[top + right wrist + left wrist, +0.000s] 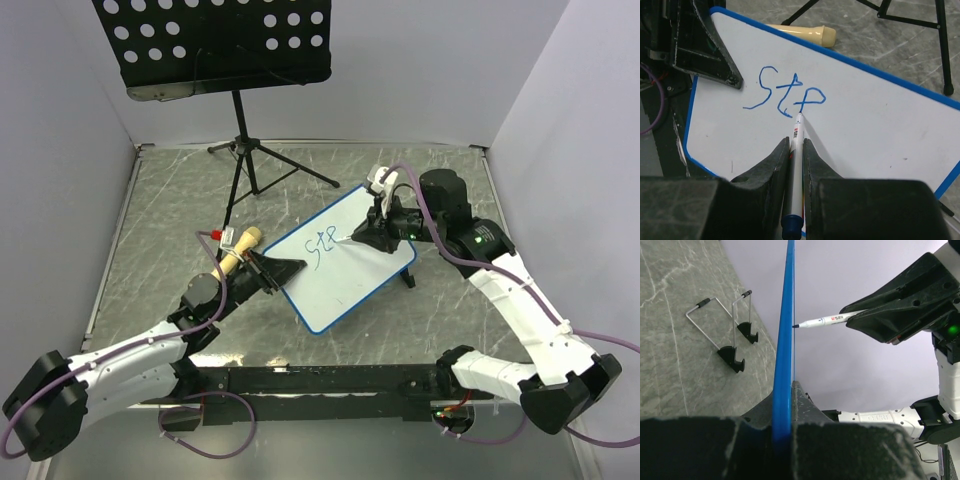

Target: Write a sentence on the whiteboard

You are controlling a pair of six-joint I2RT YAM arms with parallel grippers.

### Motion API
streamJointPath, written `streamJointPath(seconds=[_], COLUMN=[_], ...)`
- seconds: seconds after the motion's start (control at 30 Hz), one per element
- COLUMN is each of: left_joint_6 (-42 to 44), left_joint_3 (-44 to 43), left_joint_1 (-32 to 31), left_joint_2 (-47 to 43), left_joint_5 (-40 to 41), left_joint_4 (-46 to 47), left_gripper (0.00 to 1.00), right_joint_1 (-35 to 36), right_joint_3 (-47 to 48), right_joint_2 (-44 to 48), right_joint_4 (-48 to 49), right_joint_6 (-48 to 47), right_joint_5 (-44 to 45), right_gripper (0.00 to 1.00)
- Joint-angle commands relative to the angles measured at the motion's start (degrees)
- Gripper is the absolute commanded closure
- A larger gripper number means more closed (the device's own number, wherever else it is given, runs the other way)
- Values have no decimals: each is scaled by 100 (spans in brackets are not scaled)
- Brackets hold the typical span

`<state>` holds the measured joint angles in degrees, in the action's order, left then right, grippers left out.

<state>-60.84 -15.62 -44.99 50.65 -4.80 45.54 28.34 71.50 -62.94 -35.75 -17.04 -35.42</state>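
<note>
On whiteboard (880,130), blue letters (785,96) "Stp"

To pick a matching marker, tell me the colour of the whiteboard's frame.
Blue. The whiteboard frame shows best edge-on in the left wrist view.

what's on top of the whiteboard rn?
Blue handwritten letters, the start of the sentence, with the marker tip touching the last one. The left gripper clamps one edge, covering the whiteboard there.
</note>
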Motion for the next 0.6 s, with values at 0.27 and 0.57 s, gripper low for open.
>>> streamJointPath(seconds=[0.27, 0.57], left_joint_6=[-121, -121], left_joint_3=[-135, -135], left_joint_1=[-27, -27], left_joint_2=[-293, -231], left_joint_5=[23, -47], left_joint_4=[1001, 1001], left_gripper=[99, 99], right_joint_1=[-293, -557], right_joint_3=[74, 338], right_joint_2=[220, 458], right_joint_4=[94, 419], right_joint_6=[60, 245], right_joint_5=[187, -484], right_gripper=[100, 100])
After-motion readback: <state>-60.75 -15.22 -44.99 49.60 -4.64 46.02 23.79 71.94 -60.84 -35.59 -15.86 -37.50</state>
